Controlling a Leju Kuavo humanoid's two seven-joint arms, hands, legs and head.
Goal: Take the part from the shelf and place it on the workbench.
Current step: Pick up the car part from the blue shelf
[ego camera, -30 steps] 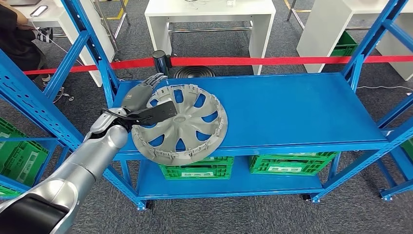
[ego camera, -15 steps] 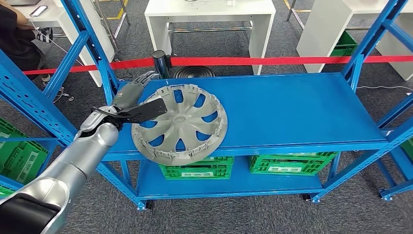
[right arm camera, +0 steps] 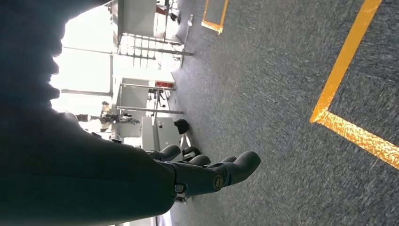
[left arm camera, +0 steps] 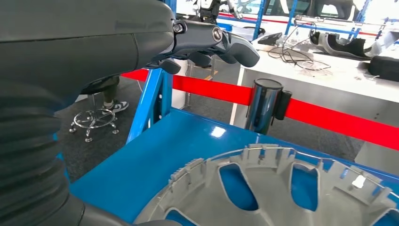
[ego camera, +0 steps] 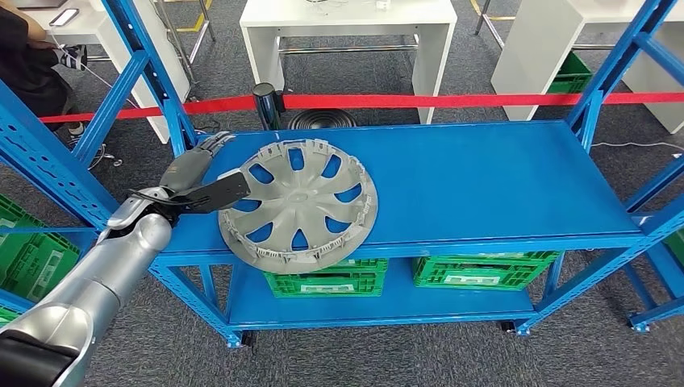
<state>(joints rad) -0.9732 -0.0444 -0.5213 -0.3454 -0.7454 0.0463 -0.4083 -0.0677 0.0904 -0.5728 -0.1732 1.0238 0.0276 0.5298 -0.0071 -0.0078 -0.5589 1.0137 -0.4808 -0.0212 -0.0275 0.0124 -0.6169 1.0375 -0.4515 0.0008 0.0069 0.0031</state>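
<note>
The part is a silver-grey wheel cover (ego camera: 302,201) lying flat on the left end of the blue shelf (ego camera: 484,185), its near rim overhanging the front edge. My left hand (ego camera: 198,173) hovers at the cover's left rim with fingers stretched out and the thumb reaching toward the rim; it holds nothing. The left wrist view has those fingers (left arm camera: 207,42) spread above the shelf (left arm camera: 179,141), with the wheel cover (left arm camera: 282,188) below them. My right hand (right arm camera: 207,172) hangs over the carpeted floor, fingers extended and empty.
Blue shelf uprights (ego camera: 153,76) stand close to my left arm. Green crates (ego camera: 327,282) sit on the lower level. A red barrier tape (ego camera: 452,100) and a dark post (ego camera: 264,103) run behind the shelf, with white tables (ego camera: 347,24) beyond. A person (ego camera: 24,56) sits far left.
My left hand has drawn back to the left, from over the wheel cover's face to its left rim. The wheel cover has not moved.
</note>
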